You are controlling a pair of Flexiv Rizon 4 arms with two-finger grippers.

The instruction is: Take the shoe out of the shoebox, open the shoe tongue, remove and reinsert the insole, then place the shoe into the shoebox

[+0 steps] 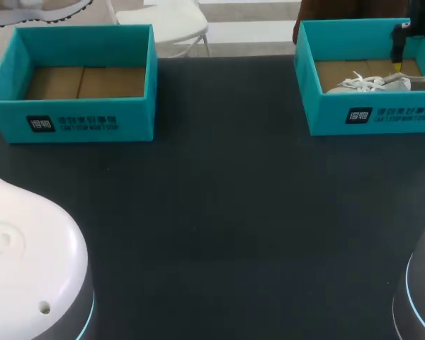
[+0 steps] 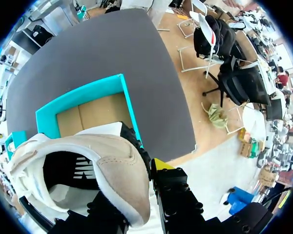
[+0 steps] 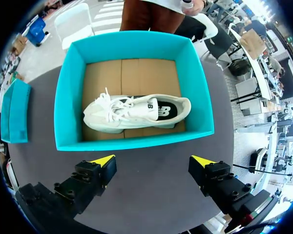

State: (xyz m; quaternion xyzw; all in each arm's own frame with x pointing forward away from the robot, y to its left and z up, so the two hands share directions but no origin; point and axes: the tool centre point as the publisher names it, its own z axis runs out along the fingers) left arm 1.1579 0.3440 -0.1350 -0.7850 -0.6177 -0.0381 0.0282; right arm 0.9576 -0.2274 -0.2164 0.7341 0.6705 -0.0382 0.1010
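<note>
Left side: left shoebox (image 1: 71, 120) stands on the counter (image 1: 219, 212), open, with only the cardboard floor showing. The beige shoe (image 2: 119, 170) is out of it and held in the air over the box's outer edge. The left jaws are clamped on its heel wall. One yellow tip lies against the outside of the heel; the other finger is hidden by the shoe, so the grip is inferred from the shoe hanging clear.
- The dark insole lies flat inside this shoe, so the insole is in.
- Tongue not in view.
- Judgement: take-out is done, or the shoe is about to go back in; these views do not say which. Placing it in the box is left in either case.

Right side: right shoebox (image 1: 372, 117) holds the white shoe (image 3: 132, 114), which sits upright on the cardboard, laces loose, insole in.
- The right jaws stand wide apart above the box's near wall, touching nothing.
- Judgement: this shoe is either untouched or already returned.

Writing: each box front carries a dark square logo with two lines of dark print beside it. Each insole bears a white mark at the heel. Noted as present, not transcribed.
</note>
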